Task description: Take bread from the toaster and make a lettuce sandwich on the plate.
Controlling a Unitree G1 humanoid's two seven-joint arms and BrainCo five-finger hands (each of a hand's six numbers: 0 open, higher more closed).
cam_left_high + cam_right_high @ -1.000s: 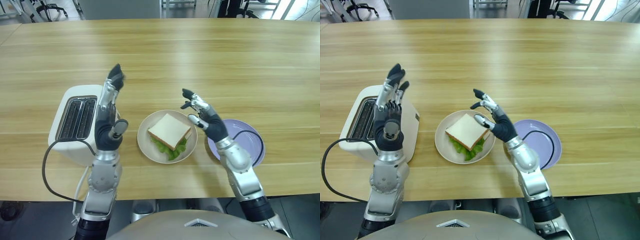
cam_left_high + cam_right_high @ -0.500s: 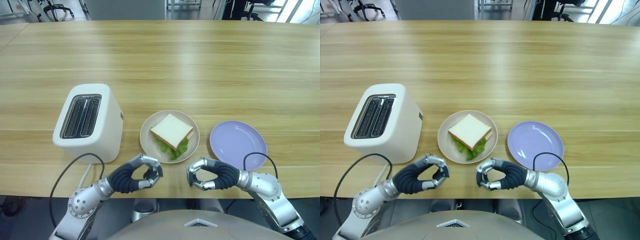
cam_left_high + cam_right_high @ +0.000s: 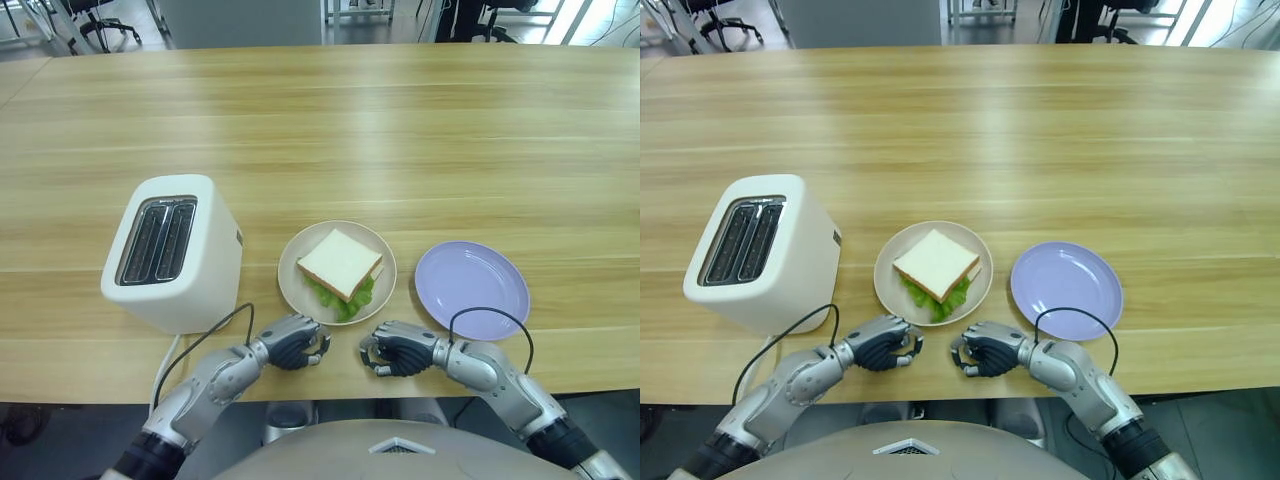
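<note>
Near table point(image 3: 420, 130) edge: left hand point(image 3: 292, 343), right hand point(image 3: 395, 352) both fisted, empty | sandwich point(image 3: 340, 263) on beige plate point(image 3: 291, 290) | toaster point(image 3: 175, 262) left.

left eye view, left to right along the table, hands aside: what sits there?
toaster → beige plate with the sandwich on it → purple plate
</note>
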